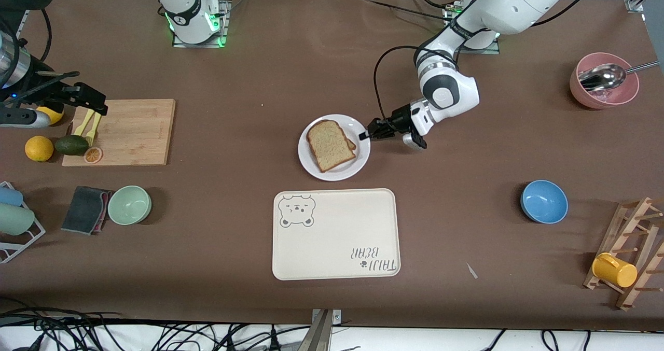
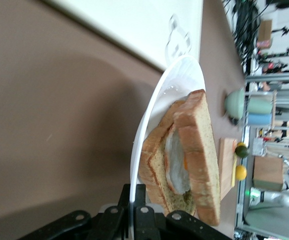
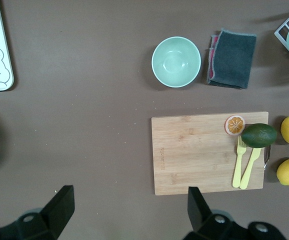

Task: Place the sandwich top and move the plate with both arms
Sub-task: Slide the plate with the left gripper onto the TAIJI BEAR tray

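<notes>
The white plate [image 1: 312, 168] is held up above mid-table, just farther from the front camera than the tray. On it lies the sandwich top [image 1: 330, 144], a speckled brown slice covering the stack. In the left wrist view the sandwich top [image 2: 200, 150] rests over a fried egg [image 2: 177, 162] and a lower slice. My left gripper [image 1: 369, 133] is shut on the plate's rim [image 2: 149, 115] at the side toward the left arm's end, its jaws [image 2: 136, 192] pinching the thin edge. My right gripper [image 1: 96, 102] hangs open and holds nothing, over the cutting board's [image 3: 199, 150] edge, with bare table under it [image 3: 129, 200].
A cream bear tray [image 1: 337, 237] lies nearer the front camera than the plate. The cutting board [image 1: 129, 130] carries forks, an avocado and an orange slice. Green bowl [image 1: 129, 205], grey cloth [image 1: 85, 209], blue bowl [image 1: 543, 201], pink bowl with ladle [image 1: 604, 84], mug rack [image 1: 630, 252].
</notes>
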